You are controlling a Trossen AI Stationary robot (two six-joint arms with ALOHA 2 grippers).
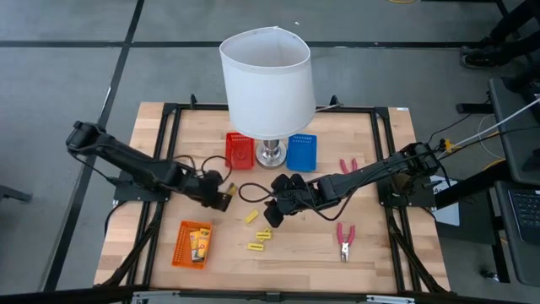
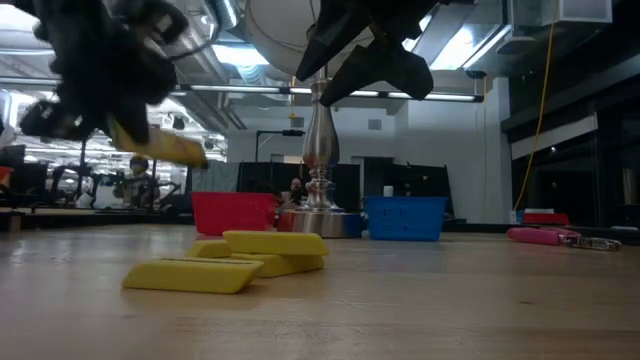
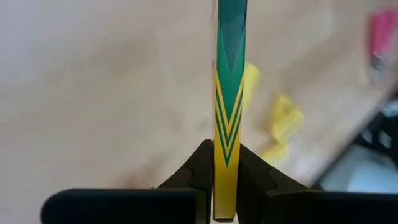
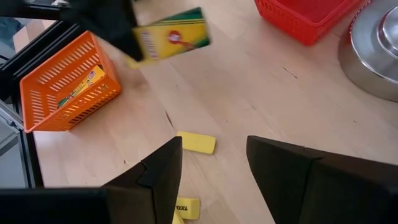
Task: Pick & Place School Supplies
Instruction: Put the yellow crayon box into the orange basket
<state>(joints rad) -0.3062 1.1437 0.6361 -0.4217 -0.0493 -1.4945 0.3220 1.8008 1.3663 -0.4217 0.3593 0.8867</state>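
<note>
Overhead, left gripper [image 1: 224, 198] pinching thin yellow-green crayon packet [image 3: 226, 112] edgewise: light, stiff card, likely slippery; right gripper [image 1: 274, 213] open.

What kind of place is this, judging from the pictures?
Probably a robotics lab or workshop. A wooden table stands on a grey floor with two robot arms mounted at its sides, and the low view shows exposed ceiling pipes and more workstations behind.

matt wooden table [image 1: 380, 253], seemingly plastic mesh basket [image 1: 180, 251]
</note>
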